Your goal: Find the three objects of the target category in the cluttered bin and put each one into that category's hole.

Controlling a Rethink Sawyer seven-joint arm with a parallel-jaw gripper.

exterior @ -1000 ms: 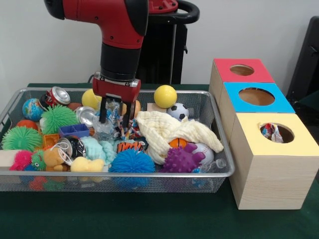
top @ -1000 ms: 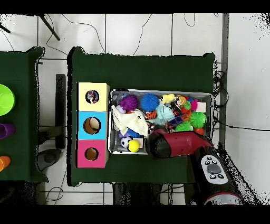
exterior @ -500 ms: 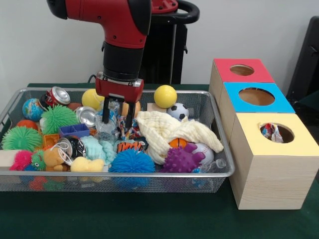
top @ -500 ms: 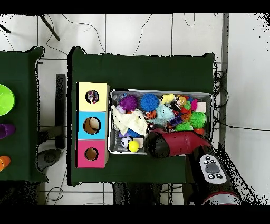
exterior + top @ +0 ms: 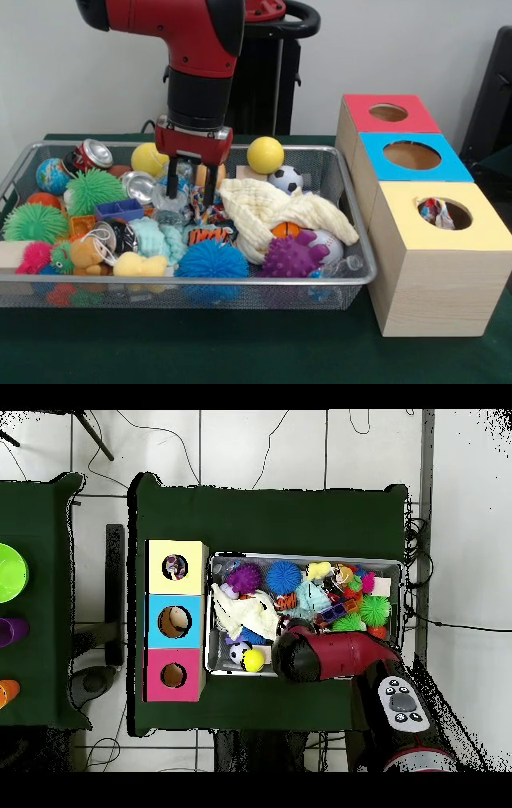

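My gripper [image 5: 190,187] hangs over the middle back of the wire bin [image 5: 192,280], fingers apart and pointing down. Crumpled clear plastic [image 5: 184,171] sits between them, and I cannot see it pinched. Below lies a heap of toys: a white cloth [image 5: 272,210], a soccer ball [image 5: 286,179], two yellow balls [image 5: 265,154] [image 5: 146,158], and a purple spiky ball [image 5: 292,256]. To the right stand the red box [image 5: 390,114], the blue box [image 5: 412,156] and the yellow box [image 5: 442,214], whose hole shows a coloured item [image 5: 434,211]. In the overhead view the arm [image 5: 320,654] hides the gripper.
Along the bin's left side lie green spiky balls [image 5: 34,222], a soda can [image 5: 94,154] and a globe ball [image 5: 53,175]. A blue spiky ball [image 5: 211,260] and a yellow duck [image 5: 140,266] rest near the front rim. Green cloth covers the table [image 5: 240,344].
The gripper has shifted slightly right over the bin. Its fingers keep about the same gap. The toys look unmoved.
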